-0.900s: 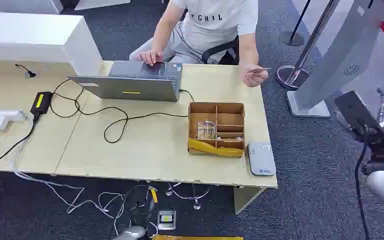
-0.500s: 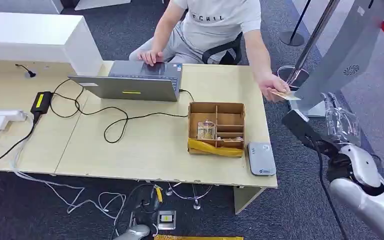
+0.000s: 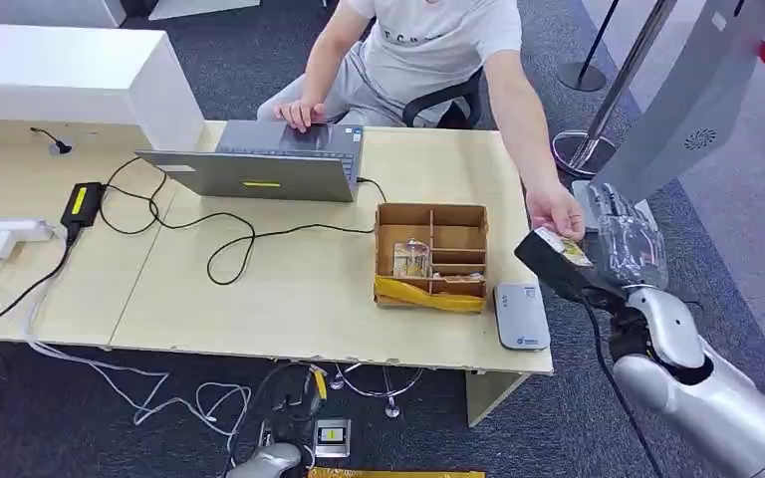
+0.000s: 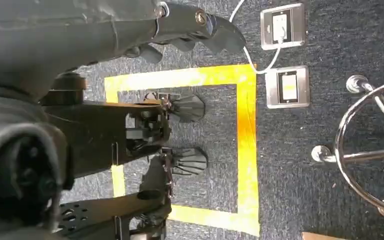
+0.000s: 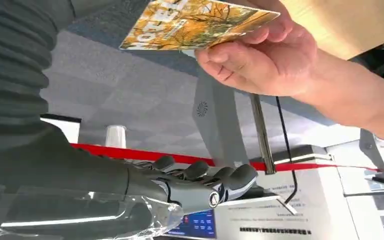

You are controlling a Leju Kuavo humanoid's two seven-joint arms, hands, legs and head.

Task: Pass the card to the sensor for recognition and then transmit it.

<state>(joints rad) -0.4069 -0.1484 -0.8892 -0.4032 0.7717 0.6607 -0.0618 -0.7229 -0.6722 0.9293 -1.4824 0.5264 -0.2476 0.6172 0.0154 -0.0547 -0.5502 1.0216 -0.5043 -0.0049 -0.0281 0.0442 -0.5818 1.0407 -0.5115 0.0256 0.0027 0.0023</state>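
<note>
A seated person's hand (image 3: 556,212) holds an orange-yellow card (image 3: 563,247) out past the table's right end, at my right hand (image 3: 623,244). My right hand is raised beside the table with its fingers (image 5: 200,182) stretched out and apart from the card (image 5: 195,22), which the person's fingers (image 5: 260,60) still grip. The grey card sensor (image 3: 520,315) lies flat on the table's front right corner, just left of my right hand. My left hand (image 4: 130,30) hangs low over the floor, fingers loosely spread and holding nothing.
A brown compartment box (image 3: 431,254) stands next to the sensor. A laptop (image 3: 259,164) and cables lie further left on the table (image 3: 289,289). A grey kiosk stand (image 3: 677,100) and a barrier post base (image 3: 583,149) stand on the carpet at the right.
My right arm has come down and swung left toward the table's end. The person's arm has reached out and down, bringing the card to my right hand.
</note>
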